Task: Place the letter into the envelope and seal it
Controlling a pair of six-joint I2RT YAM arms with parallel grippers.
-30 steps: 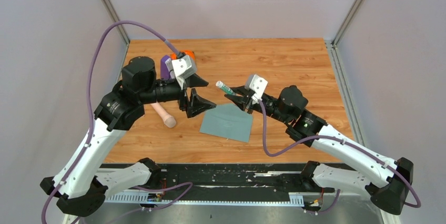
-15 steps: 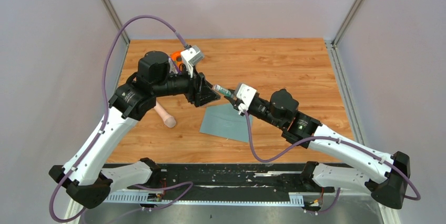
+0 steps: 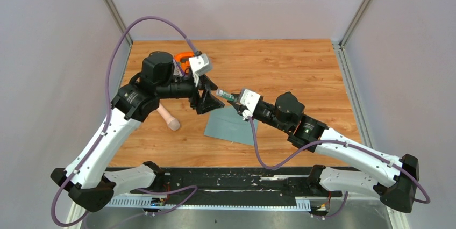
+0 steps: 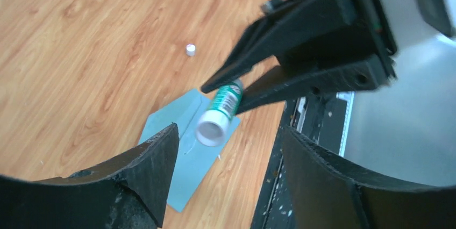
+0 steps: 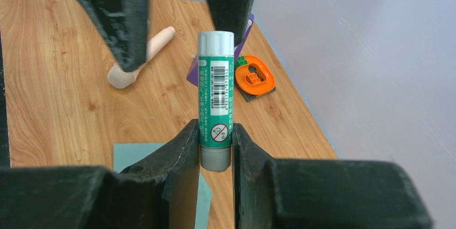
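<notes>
Change since a second ago: right end effector point(image 3: 232, 99) has held the glue stick point(image 3: 223, 95) nearly in place. The left end effector point(image 3: 208, 95) still reaches in from 9 o'clock toward it, and the gap between them is now nearly gone.
Right end effector: clamped on the lower part of the glue stick's barrel, one finger on either side. The green labelled body and pale end stick out past the fingertips.
Left end effector: fingers point(image 4: 145, 170) spread wide apart and holding nothing. The pale end of the glue stick points into the gap between them. Contact not seen.
Glue stick: held in the air above the table point(image 3: 301, 62), its free end toward 10 o'clock in the top view. Cannot tell whether it is capped.
Envelope point(image 3: 231, 127): flat on the table near the middle, toward 6 o'clock. It lies below and at 5 o'clock of where the two end effectors meet, and neither touches it. Its far edge is partly hidden under the right end effector.
Pink cylinder point(image 3: 168, 117): lying on the table at 9 o'clock of the envelope, well apart from it.
Orange piece point(image 5: 255, 77): on the table at 11 o'clock of the envelope, behind the left wrist.
White round piece point(image 4: 190, 49): small, on bare wood beyond the envelope in the left wrist view.
</notes>
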